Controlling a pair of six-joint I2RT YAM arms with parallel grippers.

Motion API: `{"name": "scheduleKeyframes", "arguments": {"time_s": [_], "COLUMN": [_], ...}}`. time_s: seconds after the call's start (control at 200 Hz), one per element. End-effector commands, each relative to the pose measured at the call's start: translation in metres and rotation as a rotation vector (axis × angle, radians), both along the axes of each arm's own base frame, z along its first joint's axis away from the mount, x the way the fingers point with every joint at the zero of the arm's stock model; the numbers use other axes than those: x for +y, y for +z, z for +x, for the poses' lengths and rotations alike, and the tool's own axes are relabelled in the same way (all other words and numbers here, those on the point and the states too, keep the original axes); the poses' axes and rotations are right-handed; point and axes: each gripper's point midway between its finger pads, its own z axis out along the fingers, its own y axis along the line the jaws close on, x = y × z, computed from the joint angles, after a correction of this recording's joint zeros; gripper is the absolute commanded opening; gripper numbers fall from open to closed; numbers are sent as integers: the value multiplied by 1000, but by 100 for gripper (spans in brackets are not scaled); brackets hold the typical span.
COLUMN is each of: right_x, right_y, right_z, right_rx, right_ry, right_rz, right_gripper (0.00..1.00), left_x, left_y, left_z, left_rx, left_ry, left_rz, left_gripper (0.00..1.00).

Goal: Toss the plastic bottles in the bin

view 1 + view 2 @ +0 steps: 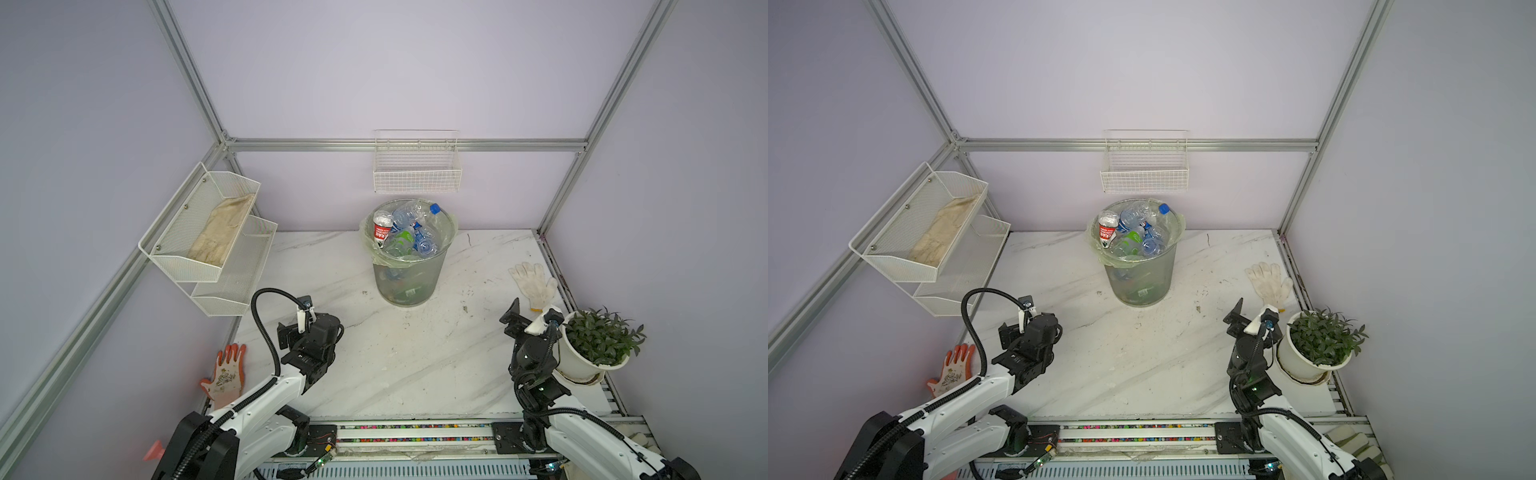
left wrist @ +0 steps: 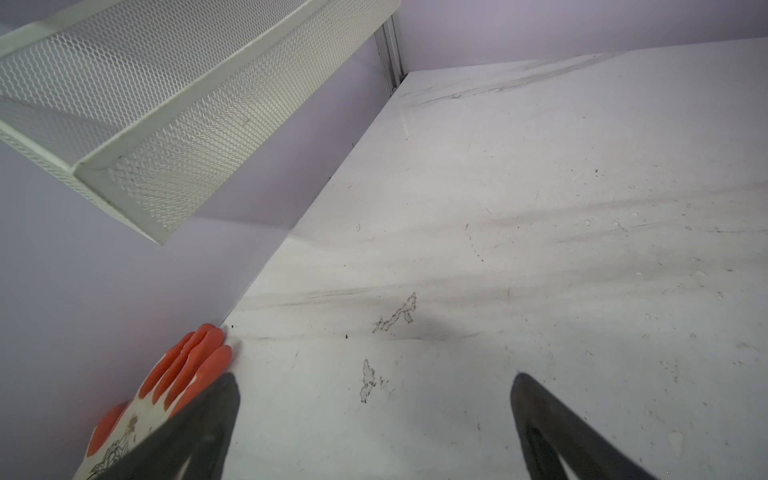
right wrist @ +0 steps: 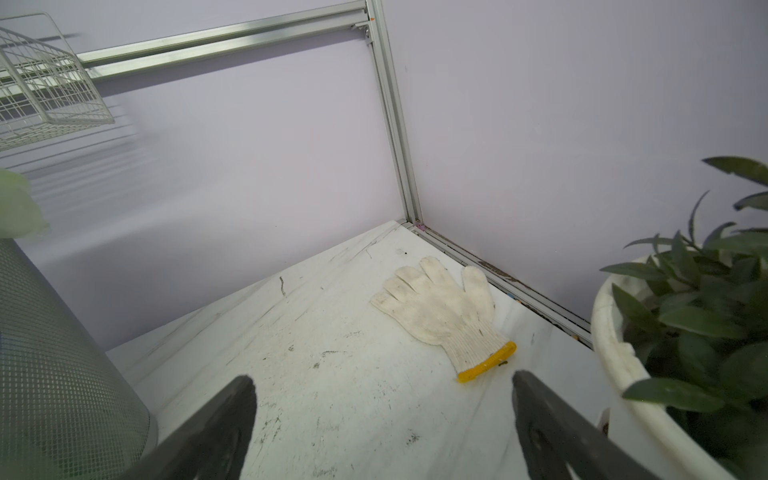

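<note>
bottles in the bin, both grippers empty

i see the plastic bottles [image 1: 409, 232] heaped inside the bin [image 1: 409, 286] up to its rim, with a blue-capped bottle [image 1: 419, 211] poking above it. none shows on the table [image 1: 415, 365]. i judge them light, thin-walled and slick, easy to crush or squirt out of a hard pinch. the best hold would be across the labelled middle or just under the cap. the left gripper [image 2: 374, 378] has its jaws spread wide over bare table beside an orange glove [image 2: 187, 374], holding nothing. the right gripper [image 3: 380, 378] is likewise wide and empty, near a white glove [image 3: 436, 307] and a potted plant [image 3: 706, 316]. the bin stands at the back between them, well apart from both.
</note>
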Motion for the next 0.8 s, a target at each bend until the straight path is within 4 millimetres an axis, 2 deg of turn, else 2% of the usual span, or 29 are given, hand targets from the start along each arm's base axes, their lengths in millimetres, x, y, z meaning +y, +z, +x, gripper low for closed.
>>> {"name": "scheduleKeyframes", "arguments": {"time_s": [0.0,0.12,0.255,0.395,0.695,0.795], "right_x": [-2,-3,12,18,15,14], "right_y": [16,17,19,18,14,14], "right_z": [-2,-3,7,13,26,25], "right_rx": [-94,-133,-131,-139,-132,-157], "right_ry": [-12,-14,72,115,96,101], "right_rz": [-12,-16,-63,-91,-100,-102], "right_gripper": [97,98,97,97,97,97], "left_x": [4,5,6,7,4,3], "left_y": [2,2,6,10,15,19], "left_z": [-1,1,3,7,20,22], "left_rx": [-39,-55,-97,-134,-168,-202], "left_ry": [15,-4,-20,-29,-63,-79], "left_rz": [-7,-23,-36,-31,-2,1], "left_gripper": [100,100,100,100,100,100]}}
